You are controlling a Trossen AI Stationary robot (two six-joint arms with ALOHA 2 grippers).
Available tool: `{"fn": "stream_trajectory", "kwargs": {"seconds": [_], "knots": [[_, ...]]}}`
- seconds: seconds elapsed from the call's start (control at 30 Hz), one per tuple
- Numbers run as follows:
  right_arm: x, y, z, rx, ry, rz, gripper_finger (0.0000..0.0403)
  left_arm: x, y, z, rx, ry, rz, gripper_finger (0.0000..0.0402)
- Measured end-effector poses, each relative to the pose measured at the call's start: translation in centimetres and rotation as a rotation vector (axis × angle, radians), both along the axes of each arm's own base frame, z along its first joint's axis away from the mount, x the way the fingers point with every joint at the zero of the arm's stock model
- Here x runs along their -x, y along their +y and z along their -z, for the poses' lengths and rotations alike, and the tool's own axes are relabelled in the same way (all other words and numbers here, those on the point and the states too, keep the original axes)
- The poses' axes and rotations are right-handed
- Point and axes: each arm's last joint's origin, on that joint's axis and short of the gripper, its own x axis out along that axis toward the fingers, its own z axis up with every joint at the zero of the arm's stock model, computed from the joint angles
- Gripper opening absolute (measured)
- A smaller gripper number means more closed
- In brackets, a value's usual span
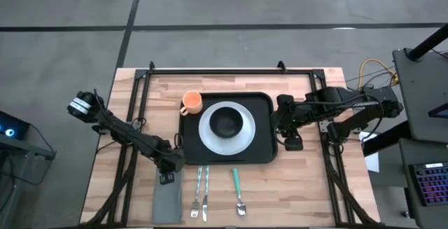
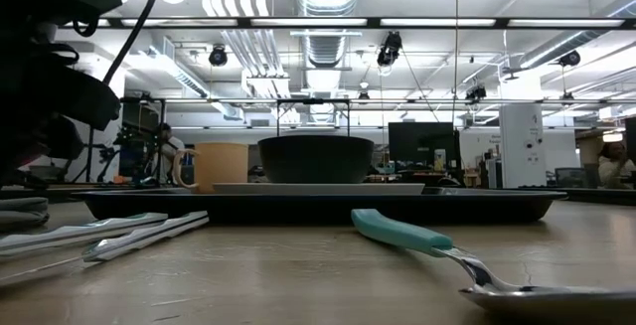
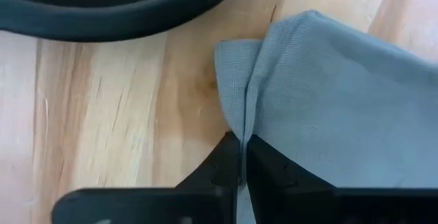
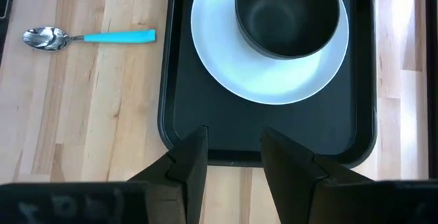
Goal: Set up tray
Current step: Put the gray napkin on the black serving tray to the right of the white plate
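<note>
My left gripper sits low at the near left of the table with its jaws pinched together on a raised fold of the grey napkin, which lies on the wood just off the near left corner of the black tray. The cloth looks soft and limp; I judge it will drape and slide if I drag it, so a grip on the folded edge, as I have now, seems the surest hold. The tray rests mid-table, and I take it for stiff but loaded: a white plate carries a black bowl, and an orange cup stands at its far left corner. If it must shift, the raised rim is the place to grasp, kept level so the crockery does not skate. My right gripper waits at the tray's right rim, jaws apart and holding nothing. On the bare wood near the tray's front edge lie two pieces of steel cutlery side by side, and well apart from them a spoon with a teal handle; these look hard, thin and slippery, best taken across the handle. The butcher-block table is smooth and flat. Beyond it is an open workshop with ceiling ducts, strip lights and racks.
</note>
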Motion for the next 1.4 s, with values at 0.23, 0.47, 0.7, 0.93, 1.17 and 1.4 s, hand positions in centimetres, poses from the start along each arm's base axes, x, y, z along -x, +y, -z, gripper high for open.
{"fn": "stream_trajectory", "kwargs": {"seconds": [0.23, 0.47, 0.7, 0.93, 1.17, 1.4], "knots": [[0.0, 0.0, 0.0, -0.019, -0.001, 0.043, 0.0123, -1.9, -1.0, -4.1, -0.005, 0.024, 0.028, 0.0001], [0.1, 0.0, -0.1, -0.024, -0.006, 0.052, 0.0123, -4.6, -2.4, -12.0, 0.002, -0.083, 0.044, 0.0000], [1.1, -0.3, -0.9, -0.008, -0.054, 0.083, 0.0123, -4.7, -2.2, -18.5, -0.092, -0.077, -0.007, 0.0000], [2.3, -0.6, -2.6, -0.016, -0.201, 0.094, 0.0123, -4.9, -1.7, -24.3, -0.153, -0.137, -0.012, 0.0000], [2.5, -0.7, -3.8, -0.012, -0.313, 0.055, 0.0123, -6.8, -0.8, -28.2, -0.162, -0.318, 0.042, 0.0000], [1.2, -0.5, -4.0, -0.061, -0.387, 0.097, 0.0123, -10.5, 0.6, -27.9, -0.383, -0.371, 0.170, 0.0000]]}}
